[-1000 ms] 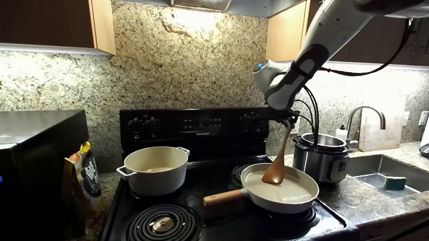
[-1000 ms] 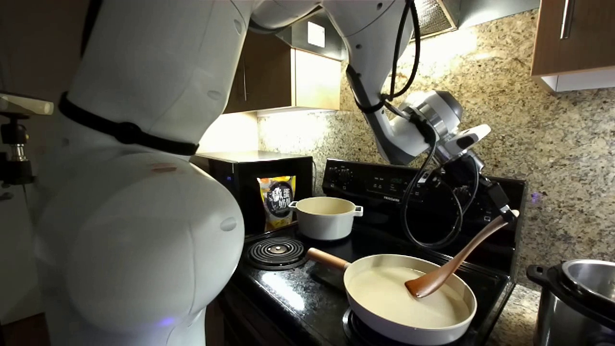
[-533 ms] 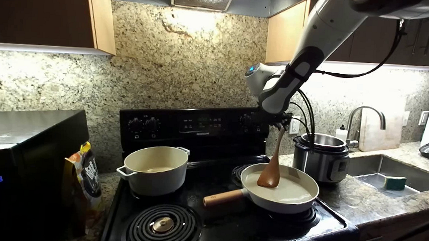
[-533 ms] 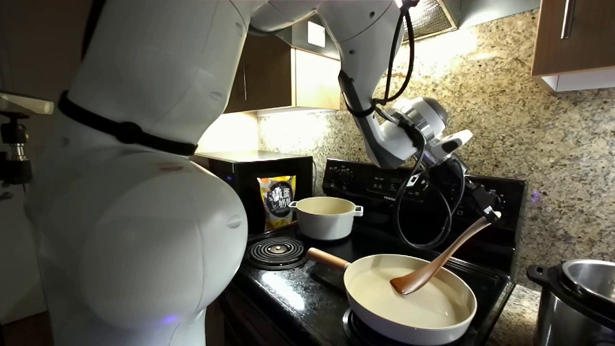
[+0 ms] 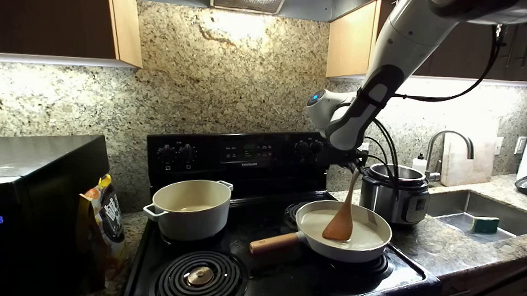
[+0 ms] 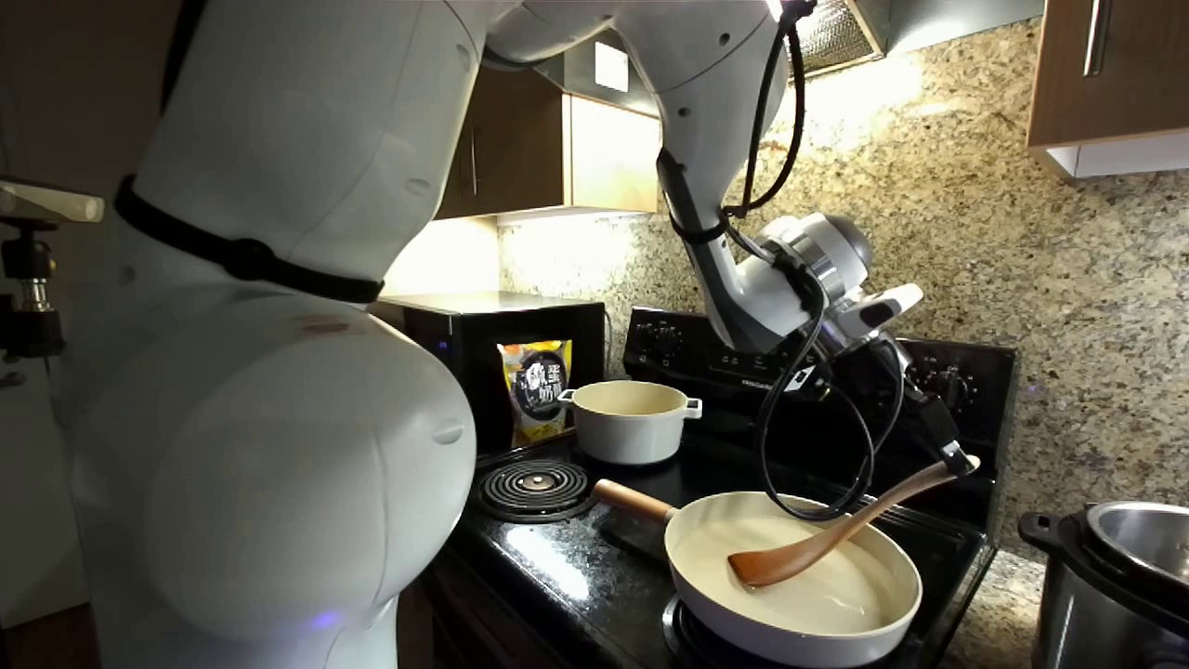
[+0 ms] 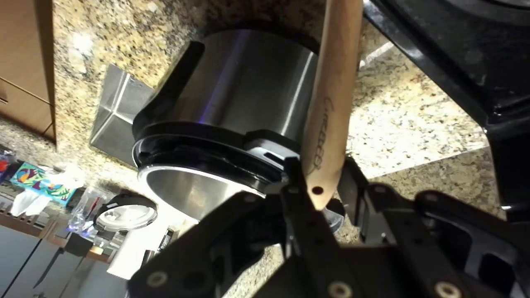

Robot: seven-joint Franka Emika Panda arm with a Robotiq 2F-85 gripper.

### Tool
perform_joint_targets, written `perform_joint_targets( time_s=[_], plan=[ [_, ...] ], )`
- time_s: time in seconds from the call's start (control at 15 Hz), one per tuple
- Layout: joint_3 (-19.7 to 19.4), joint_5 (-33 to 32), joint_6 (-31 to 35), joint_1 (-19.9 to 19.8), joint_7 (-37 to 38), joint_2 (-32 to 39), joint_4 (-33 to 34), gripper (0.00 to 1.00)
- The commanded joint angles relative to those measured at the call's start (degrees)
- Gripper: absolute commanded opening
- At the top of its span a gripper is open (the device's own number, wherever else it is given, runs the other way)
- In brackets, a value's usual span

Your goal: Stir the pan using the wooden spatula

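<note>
The cream-white pan [image 5: 330, 252] rests on the front right burner, its light wooden handle pointing left in an exterior view. A shallow pale liquid seems to cover its inside. Slanting down into it is the orange-brown wooden spatula [image 6: 790, 561], blade low against the inside of the pan [image 6: 790, 643]; whether it touches the bottom cannot be told. My gripper [image 6: 957, 460] is at the back of the pan, above the rim. In the wrist view the gripper [image 7: 323, 167] is shut on the end of the spatula's handle [image 7: 325, 120], a finger at each side. The blade is out of that view.
A cream two-handled pot [image 5: 192, 212] stands on the back left burner. A steel electric cooker [image 5: 394, 200] sits close right of the stove. My loose cable [image 6: 769, 465] hangs down near the pan's rear rim. The stove's control panel [image 5: 245, 154] rises behind.
In an exterior view the spatula's blade has gone left, then back right and toward the pan's front. My gripper has followed and sits lower. The pan has not moved.
</note>
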Motion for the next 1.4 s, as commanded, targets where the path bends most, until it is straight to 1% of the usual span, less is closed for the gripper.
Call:
perform_joint_targets(
  time_s=[0.0, 0.33, 0.67, 1.0, 1.33],
  plan=[
    [-0.77, -0.28, 2.61, -2.12, 0.72, -1.61, -4.0, 0.07],
    [-2.76, 0.9, 5.47, -5.34, 0.14, -1.54, -5.6, 0.07],
    [-3.87, 1.94, 5.11, -7.01, -0.71, -1.03, -3.95, 0.07],
    [-3.46, 2.89, 3.8, -6.55, -1.49, -0.47, -0.79, 0.07],
    [-1.97, 2.2, 1.88, -4.35, -1.53, -0.32, 2.69, 0.07]
  ],
)
